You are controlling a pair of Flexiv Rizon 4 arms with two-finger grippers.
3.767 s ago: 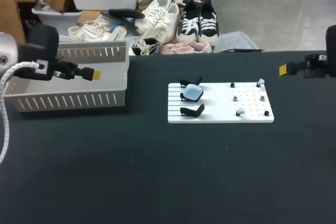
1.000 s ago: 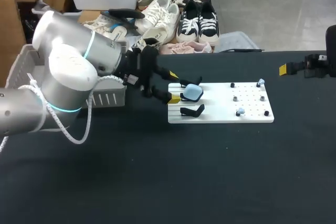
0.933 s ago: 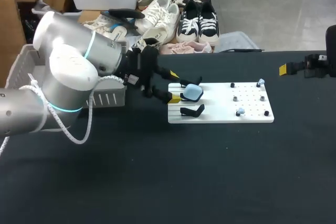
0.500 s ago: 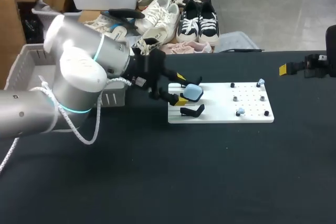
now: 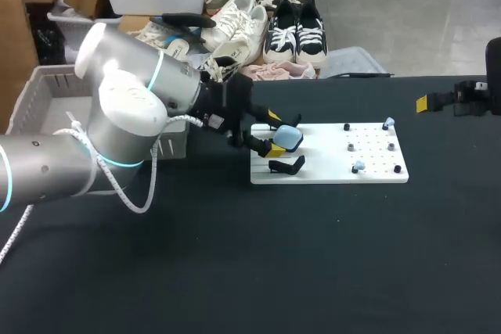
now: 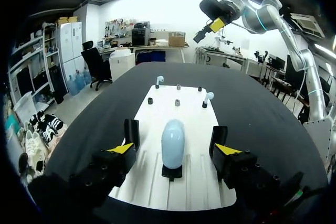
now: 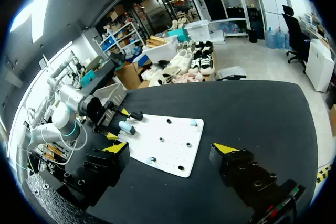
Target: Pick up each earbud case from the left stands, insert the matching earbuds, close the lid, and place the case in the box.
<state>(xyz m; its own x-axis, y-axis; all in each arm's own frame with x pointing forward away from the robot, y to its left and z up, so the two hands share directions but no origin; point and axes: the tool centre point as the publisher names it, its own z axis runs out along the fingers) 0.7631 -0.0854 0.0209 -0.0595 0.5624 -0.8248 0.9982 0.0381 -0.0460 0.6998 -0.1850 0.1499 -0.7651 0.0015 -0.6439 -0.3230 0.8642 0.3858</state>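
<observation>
fig. left gripper (image 6: 174, 149) spread wide, one yellow tip on each side of the pale blue earbud case (image 6: 172, 141), neither touching it. the case stands upright on the middle black stand of the white board (image 5: 329, 174). an earbud (image 5: 389, 123) and a second earbud (image 5: 358, 166) sit on the board's pegs. right gripper (image 7: 170, 147) spread, well apart, near the table's right edge.
</observation>
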